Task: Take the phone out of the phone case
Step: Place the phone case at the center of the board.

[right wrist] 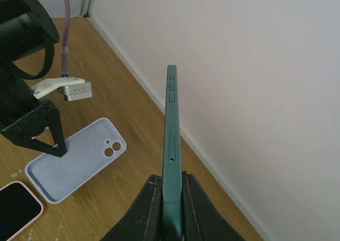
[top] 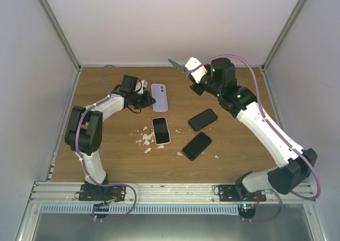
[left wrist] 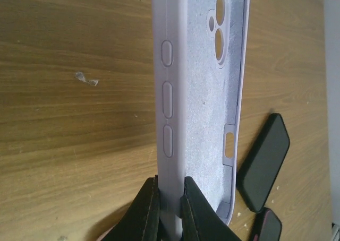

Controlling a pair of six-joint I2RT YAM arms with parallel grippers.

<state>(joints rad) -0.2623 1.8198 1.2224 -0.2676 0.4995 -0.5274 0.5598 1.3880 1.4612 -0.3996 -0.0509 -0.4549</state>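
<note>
lilac phone case (left wrist: 204, 124), soft we judge: left gripper (left wrist: 170, 185) nips its wall; right gripper (right wrist: 171, 180) clamps the slick, rigid phone (right wrist: 171, 129) edgewise.

Bright, even light, soft shadows (mostly sharp)

Matt lilac case (left wrist: 166, 108), rubbery outside, felt-like lining. Smooth satin teal phone (right wrist: 171, 145). Glossy black glass on the loose phones (top: 202, 119). Grained wooden table (left wrist: 69, 145), faint sheen.

No readable text, label, brand or number on phone case (left wrist: 202, 119), phone (right wrist: 171, 145) or anything else.
</note>
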